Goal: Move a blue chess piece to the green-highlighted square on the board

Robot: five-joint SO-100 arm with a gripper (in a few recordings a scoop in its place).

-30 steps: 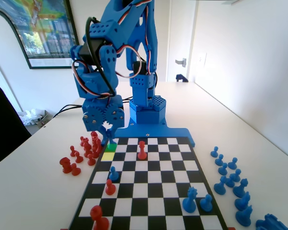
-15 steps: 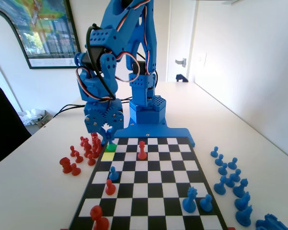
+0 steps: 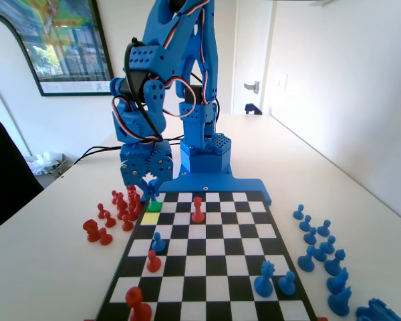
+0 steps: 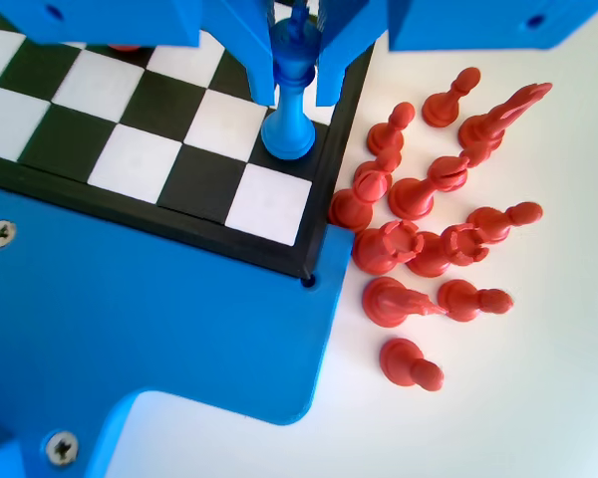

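My gripper (image 3: pixel 149 190) hangs low over the board's (image 3: pixel 207 267) far left corner in the fixed view. It is shut on the head of a slim blue chess piece (image 3: pixel 148 196). That piece stands upright at the green-highlighted square (image 3: pixel 154 206). In the wrist view the gripper (image 4: pixel 297 97) has one jaw on each side of the piece's top. The blue chess piece's (image 4: pixel 287 134) round base sits on a black edge square, in the second row from the blue base. Whether the base touches the board I cannot tell.
Several loose red pieces (image 4: pixel 429 229) lie just off the board edge beside the gripper, at the left in the fixed view (image 3: pixel 120 207). A yellow square (image 3: pixel 150 219) adjoins the green one. A red pawn (image 3: pixel 198 210) stands nearby. Spare blue pieces (image 3: pixel 321 247) line the right side.
The arm's upper links have shifted slightly right and the gripper body has settled a little lower. The blue piece stays at the green square.
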